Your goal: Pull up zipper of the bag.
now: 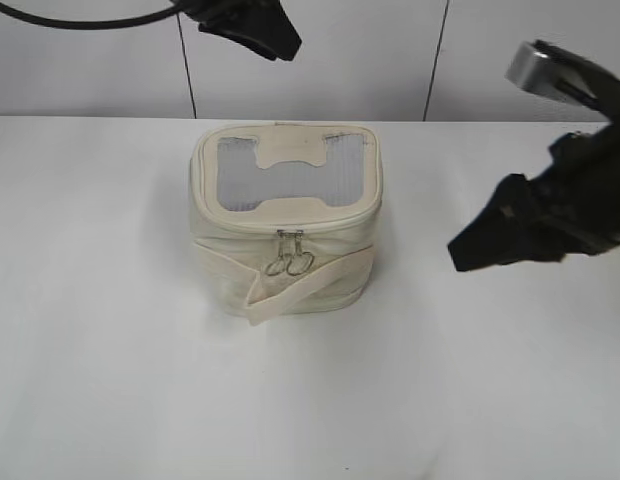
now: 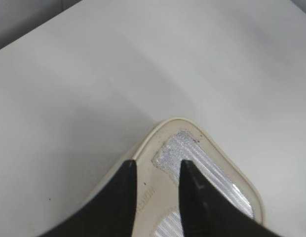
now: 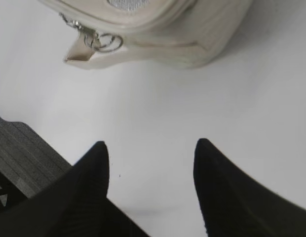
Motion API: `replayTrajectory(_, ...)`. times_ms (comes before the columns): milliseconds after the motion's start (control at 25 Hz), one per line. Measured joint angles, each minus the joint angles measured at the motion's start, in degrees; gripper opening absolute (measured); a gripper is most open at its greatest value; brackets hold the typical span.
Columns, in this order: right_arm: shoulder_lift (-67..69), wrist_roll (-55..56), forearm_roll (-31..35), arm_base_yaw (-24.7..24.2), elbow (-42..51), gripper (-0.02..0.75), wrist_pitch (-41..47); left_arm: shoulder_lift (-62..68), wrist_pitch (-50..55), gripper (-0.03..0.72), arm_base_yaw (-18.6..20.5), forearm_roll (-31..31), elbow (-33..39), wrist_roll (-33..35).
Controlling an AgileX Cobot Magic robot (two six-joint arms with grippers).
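Note:
The cream-white bag (image 1: 285, 255) stands upright mid-table, with a grey window and bone-shaped patch on top. Its zipper (image 1: 290, 225) runs round the top rim; two silver sliders with ring pulls (image 1: 291, 258) hang together at the front. My left gripper (image 1: 252, 28) hovers above and behind the bag, open and empty; in the left wrist view (image 2: 157, 169) its fingers frame a corner of the bag's top (image 2: 207, 163). My right gripper (image 1: 470, 252) is to the right of the bag, open and empty (image 3: 150, 150). The bag (image 3: 192, 34) and ring pulls (image 3: 104, 41) show in the right wrist view.
The bag rests on a white table (image 1: 120, 380). A strap band (image 1: 300, 285) wraps the bag's front, its loose end sticking out at the lower left. A pale wall with dark seams (image 1: 186, 60) stands behind the table.

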Motion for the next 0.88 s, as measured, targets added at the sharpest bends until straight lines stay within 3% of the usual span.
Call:
replayTrajectory(120,-8.69,6.82,-4.76,-1.18,5.09,0.438,1.8,-7.74,-2.24,0.206,0.0,1.56,8.87,-2.86)
replayTrajectory(240,-18.63,11.89,-10.54,-1.33,10.47,0.438,4.18,-18.51,-5.81,0.199,0.0,5.04,23.02,-5.83)
replayTrajectory(360,-29.34,14.33,-14.86,-1.33,13.6,0.438,7.98,-33.04,-11.37,0.197,0.0,8.49,40.16,-9.85)
replayTrajectory(560,-47.05,19.74,-21.64,-1.33,16.04,0.447,15.02,-63.72,-12.56,0.221,0.0,16.36,60.67,-18.67)
replayTrajectory(760,-63.23,22.72,-26.74,-1.33,19.66,0.543,16.02,-93.33,-3.16,0.388,0.25,22.77,69.68,-23.27)
replayTrajectory(880,-71.65,24.21,-29.24,-1.33,21.95,0.563,16.25,-106.59,1.17,0.432,1.2,26.97,72.37,-25.41)
